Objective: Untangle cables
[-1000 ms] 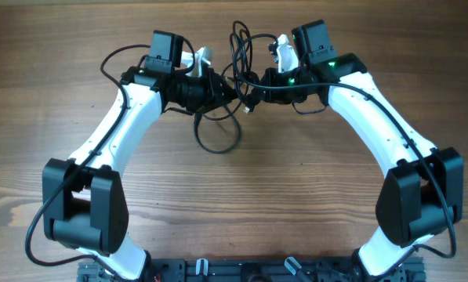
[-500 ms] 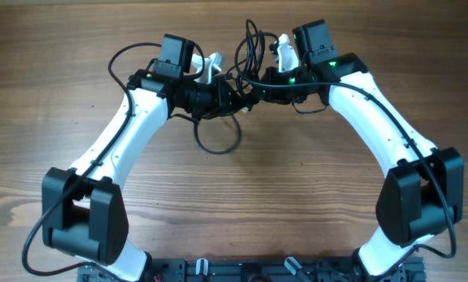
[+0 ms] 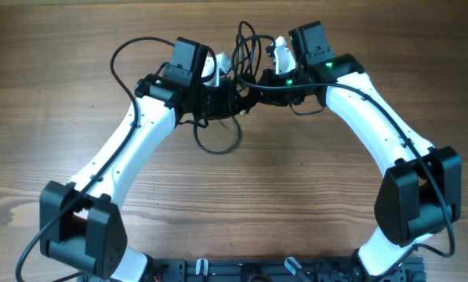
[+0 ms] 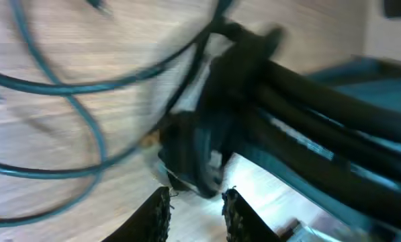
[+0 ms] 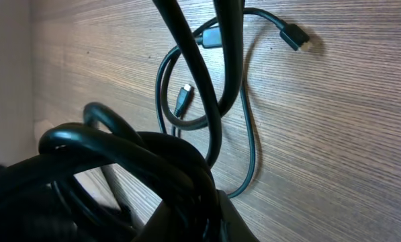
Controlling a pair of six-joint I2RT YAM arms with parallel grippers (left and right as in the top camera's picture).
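Wooden table [image 3: 312, 172], far middle: cables [image 5: 213, 128] looked knotted, untangling barely begun; right gripper [image 3: 257, 78] clamped them, left gripper [image 4: 195, 205] stood parted, empty

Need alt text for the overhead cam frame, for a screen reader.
The left gripper and right gripper meet tip to tip at the far middle of a wooden table, both in a tangle of thin black cables. One loop lies on the near side of the grippers; more loops spread toward the far edge.
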